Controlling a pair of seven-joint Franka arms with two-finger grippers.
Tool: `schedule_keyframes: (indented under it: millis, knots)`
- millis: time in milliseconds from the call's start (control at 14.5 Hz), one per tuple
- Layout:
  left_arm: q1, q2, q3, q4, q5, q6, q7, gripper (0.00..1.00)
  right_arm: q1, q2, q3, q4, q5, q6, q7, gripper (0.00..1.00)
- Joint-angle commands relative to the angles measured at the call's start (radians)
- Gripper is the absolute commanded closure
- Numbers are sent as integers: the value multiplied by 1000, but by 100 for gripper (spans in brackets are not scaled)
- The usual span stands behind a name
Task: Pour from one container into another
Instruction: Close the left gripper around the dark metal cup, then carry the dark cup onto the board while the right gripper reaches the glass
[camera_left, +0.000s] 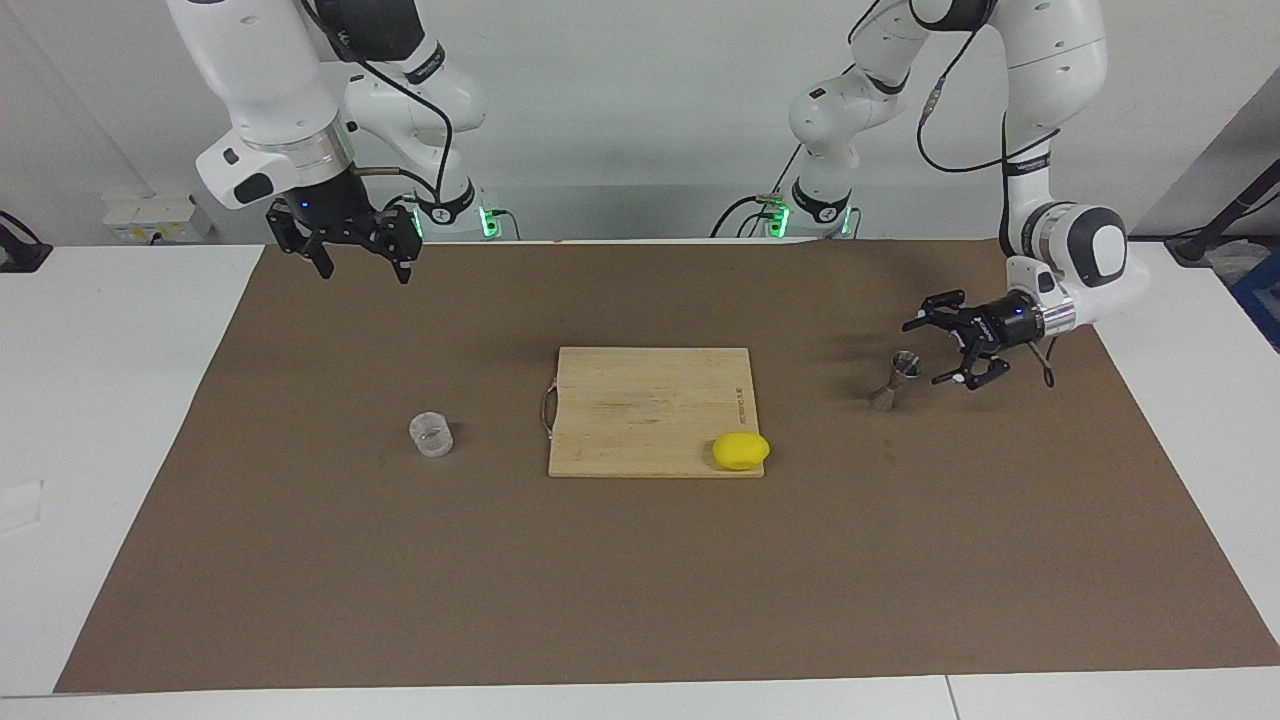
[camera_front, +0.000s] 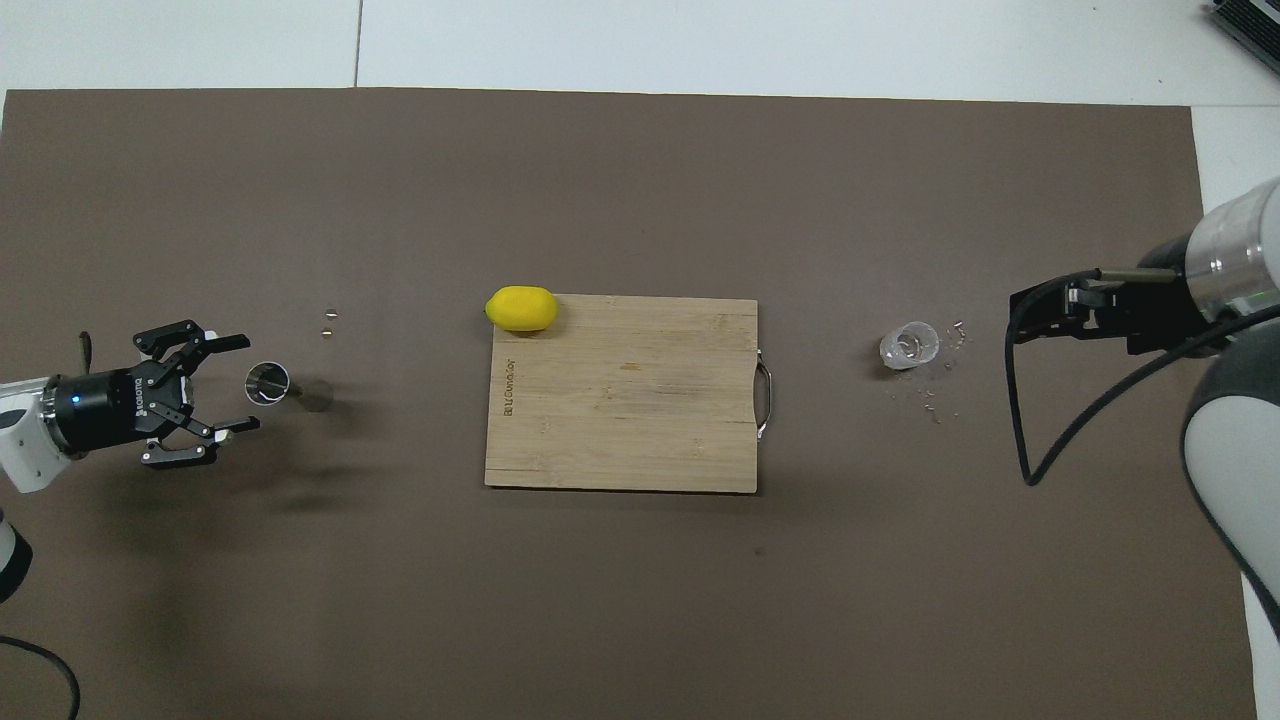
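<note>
You are looking at a robotics lab, not a kitchen. Two white robot arms (camera_left: 270, 90) stand bolted at the edge of a white table (camera_left: 110, 400), their bases lit by green lights and trailing black cables. A plain brown mat (camera_left: 640, 580) covers the table, and a bare grey-white wall rises just past the arms. The wooden cutting board (camera_left: 645, 405) at the mat's middle and the yellow lemon (camera_left: 741, 450) on its corner are staged props.

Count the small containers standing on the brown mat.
2. A clear plastic cup stands toward the right arm's end of the table; a shiny steel hourglass jigger stands toward the left arm's end. Nothing seems hidden.
</note>
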Motion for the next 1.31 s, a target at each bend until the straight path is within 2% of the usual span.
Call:
schedule_keyframes:
  millis: [0, 413, 894, 1032, 1238]
  knots:
    - [19, 28, -8, -1, -33, -46, 41, 0, -12, -23, 3, -25, 27, 3, -23, 0]
    - [22, 65, -7, -3, -37, -43, 115, 0, -11, -23, 3, -26, 27, -2, -24, 0]
    - [13, 74, -7, -10, -49, -29, 135, 2, -9, -23, 3, -25, 27, -6, -20, 0]
    - [8, 74, -7, -10, -56, -24, 135, 12, -11, -23, 3, -25, 27, -3, -17, 0]
    - [7, 74, -7, -9, -56, -26, 135, 38, -8, -22, 3, -23, 27, 0, 2, 0]
